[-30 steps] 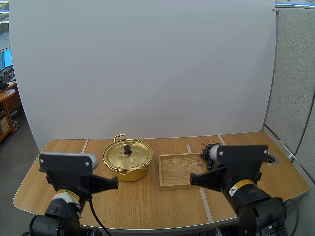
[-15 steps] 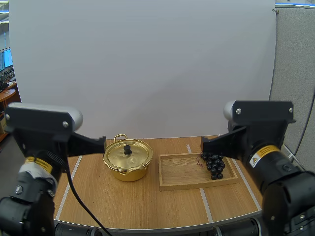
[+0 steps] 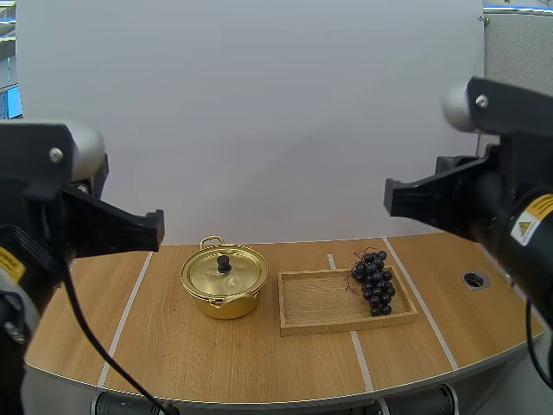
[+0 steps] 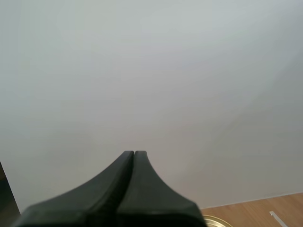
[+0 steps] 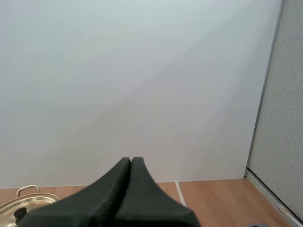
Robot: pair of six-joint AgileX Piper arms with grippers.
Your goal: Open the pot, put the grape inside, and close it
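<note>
A gold pot [image 3: 224,284] stands left of centre on the table, its lid with a black knob [image 3: 224,262] in place. To its right lies a wooden tray [image 3: 315,303], and a bunch of dark grapes [image 3: 373,282] rests on the tray's right end. My left gripper [image 3: 155,228] hangs high above the table's left side, well clear of the pot. In the left wrist view its fingers [image 4: 134,156] lie together as one wedge, with the pot's rim [image 4: 215,221] just beyond. My right gripper [image 3: 390,198] is raised above the grapes, shut [image 5: 131,161], with the pot [image 5: 23,204] far off.
White tape lines cross the wooden table [image 3: 173,346]. A round hole [image 3: 471,279] sits near the table's right edge. A white board stands behind the table and a grey partition [image 3: 518,60] at the right.
Both arms have risen from low over the table's front to high above it. The tray and grapes, once partly covered by the right arm, now show whole.
</note>
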